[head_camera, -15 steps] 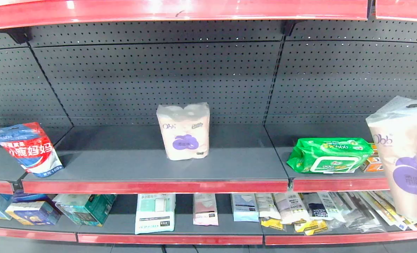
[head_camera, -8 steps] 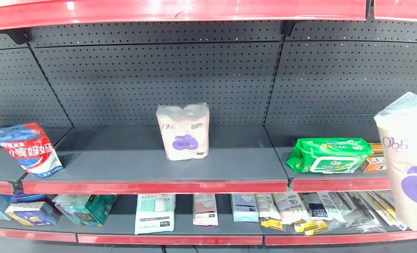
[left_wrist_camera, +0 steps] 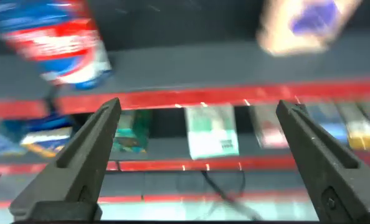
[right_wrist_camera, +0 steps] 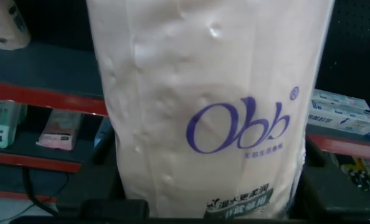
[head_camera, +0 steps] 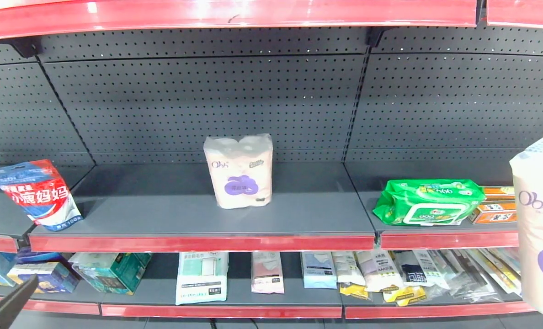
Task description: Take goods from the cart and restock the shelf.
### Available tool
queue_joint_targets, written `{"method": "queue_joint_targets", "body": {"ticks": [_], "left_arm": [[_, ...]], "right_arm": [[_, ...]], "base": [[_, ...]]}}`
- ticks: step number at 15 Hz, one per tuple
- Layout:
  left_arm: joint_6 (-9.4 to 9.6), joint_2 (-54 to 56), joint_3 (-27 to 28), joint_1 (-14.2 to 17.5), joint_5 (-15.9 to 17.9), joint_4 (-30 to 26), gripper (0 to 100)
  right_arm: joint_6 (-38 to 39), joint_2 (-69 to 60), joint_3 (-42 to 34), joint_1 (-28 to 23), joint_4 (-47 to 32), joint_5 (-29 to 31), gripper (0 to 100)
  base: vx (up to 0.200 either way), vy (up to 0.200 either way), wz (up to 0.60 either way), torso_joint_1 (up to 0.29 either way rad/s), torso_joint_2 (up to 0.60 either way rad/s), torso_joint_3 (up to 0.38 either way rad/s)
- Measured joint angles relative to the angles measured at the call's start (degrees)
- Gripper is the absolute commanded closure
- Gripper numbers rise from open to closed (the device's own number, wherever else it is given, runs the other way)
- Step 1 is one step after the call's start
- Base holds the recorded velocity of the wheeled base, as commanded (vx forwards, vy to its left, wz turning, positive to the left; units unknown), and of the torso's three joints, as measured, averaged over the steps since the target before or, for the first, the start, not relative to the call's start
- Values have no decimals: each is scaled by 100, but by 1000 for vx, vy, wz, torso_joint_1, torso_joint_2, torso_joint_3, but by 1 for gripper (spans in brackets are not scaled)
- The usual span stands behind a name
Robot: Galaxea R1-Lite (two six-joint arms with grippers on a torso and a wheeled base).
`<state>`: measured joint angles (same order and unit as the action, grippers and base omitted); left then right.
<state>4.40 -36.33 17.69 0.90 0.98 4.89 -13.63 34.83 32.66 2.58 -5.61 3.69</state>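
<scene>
Right end effector (right_wrist_camera: 210, 193): clamped on the paper-roll pack (right_wrist_camera: 210, 93), one finger against each lower side.
Held paper-roll pack (head_camera: 540, 219): upright, off the shelf, at the right edge of the head view, in front of the right bay.
Left end effector (left_wrist_camera: 199, 106): fingers spread wide, nothing between them; low on the left, facing the shelf fronts.
Lower shelf (head_camera: 308, 296): flat packets (head_camera: 267, 272) in a row, boxes (head_camera: 43, 276) at the left.
Middle shelf (head_camera: 162, 210): standing roll pack (head_camera: 238, 170) upright at centre, well apart from its neighbours; red-and-blue pouch (head_camera: 40, 194) leaning at the left; green wipes pack (head_camera: 429, 201) lying at the right, orange boxes (head_camera: 495, 211) just beside it.
Back panel (head_camera: 207, 100): dark pegboard.
</scene>
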Motion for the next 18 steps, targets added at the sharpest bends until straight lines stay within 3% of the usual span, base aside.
{"method": "queue_joint_targets", "body": {"ticks": [2, 5, 9, 13, 18], "left_arm": [[271, -884, 204, 69, 652, 250, 0], [449, -2263, 571, 221, 1657, 1193, 0], [731, -4418, 1798, 488, 3441, 2316, 0], [818, -6044, 3252, 579, 4565, 2521, 0], [822, -7272, 3889, 428, 5776, 2589, 0]], "right_arm": [[4, -49, -16, 0, 0, 7, 100], [-7, -66, -44, 2, -9, 18, 100], [-43, -33, -50, -5, -9, 60, 100], [-101, -16, -50, -11, -30, 207, 100], [-227, 32, -74, -16, -62, 405, 100]], "base": [[0, 0, 0, 0, 0, 0], [0, 0, 0, 0, 0, 0], [0, 0, 0, 0, 0, 0], [0, 0, 0, 0, 0, 0], [0, 0, 0, 0, 0, 0]]}}
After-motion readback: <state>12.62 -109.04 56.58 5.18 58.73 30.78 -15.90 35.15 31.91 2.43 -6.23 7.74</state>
